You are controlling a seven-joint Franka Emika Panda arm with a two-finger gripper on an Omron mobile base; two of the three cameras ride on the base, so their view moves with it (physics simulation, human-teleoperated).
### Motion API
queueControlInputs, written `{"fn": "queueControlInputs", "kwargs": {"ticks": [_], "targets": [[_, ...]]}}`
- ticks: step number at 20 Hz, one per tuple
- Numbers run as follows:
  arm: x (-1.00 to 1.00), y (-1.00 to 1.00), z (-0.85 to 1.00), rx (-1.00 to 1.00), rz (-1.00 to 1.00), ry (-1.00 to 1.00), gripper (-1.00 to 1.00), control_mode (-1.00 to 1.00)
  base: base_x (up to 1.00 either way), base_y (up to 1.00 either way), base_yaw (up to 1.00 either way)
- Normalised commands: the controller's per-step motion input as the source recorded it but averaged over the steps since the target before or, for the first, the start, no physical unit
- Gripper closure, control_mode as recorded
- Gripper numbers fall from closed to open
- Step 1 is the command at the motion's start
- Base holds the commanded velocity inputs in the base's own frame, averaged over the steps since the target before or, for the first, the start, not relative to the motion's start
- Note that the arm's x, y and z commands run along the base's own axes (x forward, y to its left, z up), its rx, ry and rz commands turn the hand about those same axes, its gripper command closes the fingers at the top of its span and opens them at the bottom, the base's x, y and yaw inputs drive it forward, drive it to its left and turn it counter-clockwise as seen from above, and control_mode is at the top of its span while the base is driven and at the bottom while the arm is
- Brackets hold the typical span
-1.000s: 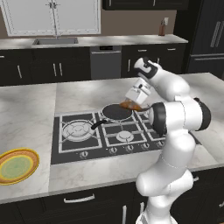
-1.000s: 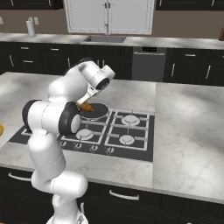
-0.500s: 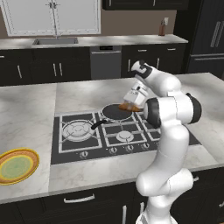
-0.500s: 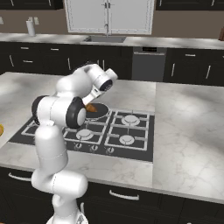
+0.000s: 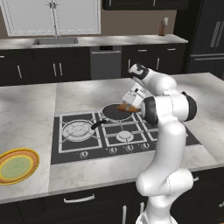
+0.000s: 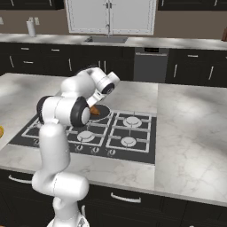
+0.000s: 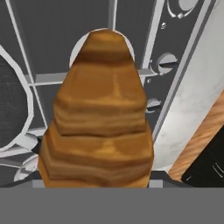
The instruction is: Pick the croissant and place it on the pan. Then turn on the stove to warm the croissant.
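— Over the stove's [image 5: 109, 133] back row, what's in the gripper [image 5: 127, 106]?
— The croissant [image 5: 127, 106]. Its jaws are partly spread and closed against the pastry's sides, holding it off the surface, just above the pan's [image 5: 114, 112] right rim.
— Where does the pan sit?
— On the rear middle burner, with its black handle pointing toward the front left.
— And through the hand view?
— The croissant [image 7: 98, 118] points a tapered end away from the lens, with grey grates, knobs [image 7: 167, 63] and the marble counter edge [image 7: 188, 96] beyond.
— Anything else on the counter?
— A yellow-rimmed plate [image 5: 16, 165] near the front left corner.
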Motion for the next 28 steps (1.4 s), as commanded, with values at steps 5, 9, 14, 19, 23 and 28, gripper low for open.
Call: {"fn": "queueControlInputs", "kwargs": {"ticks": [5,9,14,19,23,28], "targets": [[0.27,0.00,-0.21,0.00,0.00,0.00,1.00,-1.00,0.00,0.00,0.00],[0.26,0.00,-0.16,0.00,0.00,0.00,1.00,-1.00,0.00,0.00,0.00],[0.27,0.00,-0.16,0.00,0.00,-0.01,1.00,-1.00,0.00,0.00,0.00],[0.24,0.00,-0.19,0.00,0.00,-0.01,1.00,-1.00,0.00,0.00,0.00],[0.21,0.00,-0.18,0.00,0.00,-0.02,1.00,-1.00,0.00,0.00,0.00],[0.21,0.00,-0.17,0.00,0.00,-0.02,1.00,-1.00,0.00,0.00,0.00]]}}
